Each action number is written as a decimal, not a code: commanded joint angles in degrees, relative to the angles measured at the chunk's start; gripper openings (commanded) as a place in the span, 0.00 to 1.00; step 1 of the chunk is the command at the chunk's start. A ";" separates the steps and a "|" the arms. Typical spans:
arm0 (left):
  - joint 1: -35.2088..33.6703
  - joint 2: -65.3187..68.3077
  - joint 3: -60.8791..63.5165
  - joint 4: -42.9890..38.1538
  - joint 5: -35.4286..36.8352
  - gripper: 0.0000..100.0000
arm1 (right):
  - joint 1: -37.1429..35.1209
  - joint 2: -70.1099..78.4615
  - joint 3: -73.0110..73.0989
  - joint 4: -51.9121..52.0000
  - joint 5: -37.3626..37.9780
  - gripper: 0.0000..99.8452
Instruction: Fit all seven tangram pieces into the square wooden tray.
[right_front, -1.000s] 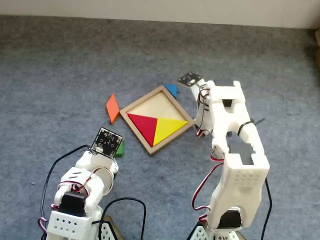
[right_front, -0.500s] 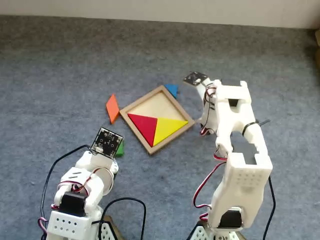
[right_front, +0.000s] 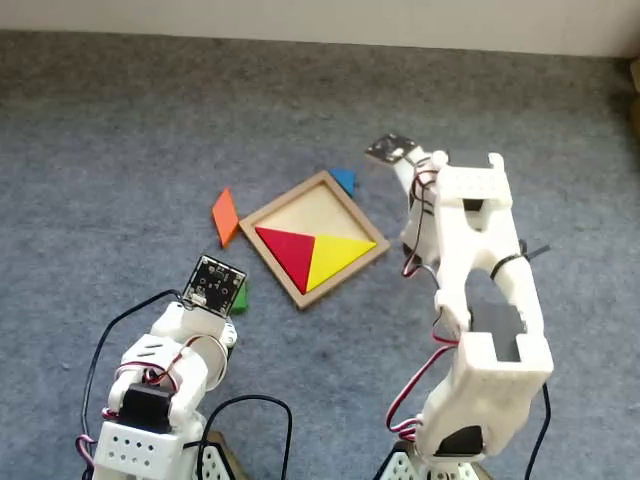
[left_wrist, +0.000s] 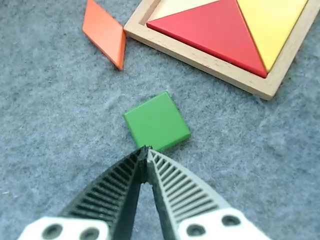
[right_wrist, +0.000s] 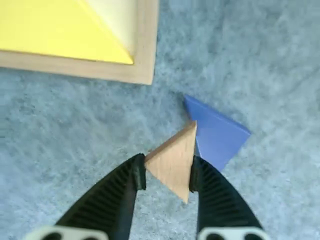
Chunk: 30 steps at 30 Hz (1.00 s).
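Since a second ago the right arm has lifted a little in the high view. My right tool (right_wrist: 167, 166) pinches a pale wooden triangle (right_wrist: 174, 150) above the blue triangle (right_wrist: 217, 131), by the tray's (right_front: 345, 277) right corner. I'd align its edges with the tray's bare half before lowering. Lower left, my left tool (left_wrist: 146, 152) sits pressed together beside the green square (left_wrist: 157, 121).

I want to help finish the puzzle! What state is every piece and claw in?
wooden tray: partly filled
red triangle: in tray
yellow triangle: in tray
orange piece: loose on carpet
green square: loose on carpet
blue triangle: loose on carpet
plain triangle: gripped
right gripper: shut on plain triangle
left gripper: shut, empty
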<state>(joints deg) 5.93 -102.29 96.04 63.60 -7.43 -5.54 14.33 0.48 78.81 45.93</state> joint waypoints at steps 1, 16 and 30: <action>-0.13 -0.92 1.10 0.26 0.26 0.01 | -4.00 -5.14 -1.01 0.31 -4.31 0.09; -0.13 -0.92 1.10 0.26 0.26 0.01 | -19.12 -0.22 -1.01 -19.74 -24.44 0.09; -0.13 -0.92 1.10 0.26 0.26 0.01 | -17.54 9.80 -7.08 -18.24 -25.67 0.13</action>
<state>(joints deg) 5.93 -102.29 96.04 63.60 -7.43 -23.91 25.14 -3.30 58.95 20.62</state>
